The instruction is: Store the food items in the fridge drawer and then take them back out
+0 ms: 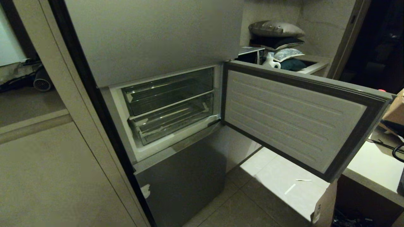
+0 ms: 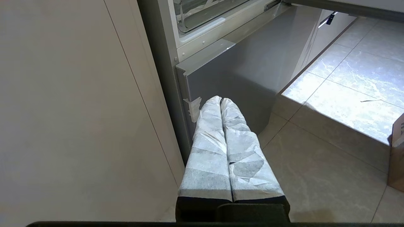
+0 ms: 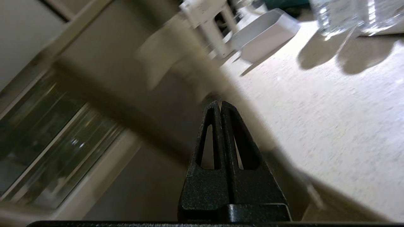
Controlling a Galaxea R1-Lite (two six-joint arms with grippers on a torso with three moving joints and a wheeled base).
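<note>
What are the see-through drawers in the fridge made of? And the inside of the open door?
The fridge drawer looks like clear, glossy plastic: you can see through its front, and its edges catch the light. The drawer above looks the same. The open door's inner side seems to be matte white moulded plastic with shallow ridges, framed by a darker grey strip, probably a rubbery seal.

A pile of pillows (image 1: 276,37) sits on a shelf in the corner, with a white jug (image 1: 271,61) just in front. A cardboard box (image 1: 396,110) sits on the white counter (image 1: 375,167). Two small white scraps (image 1: 290,188) lie on the tiled floor (image 1: 249,201).
</note>
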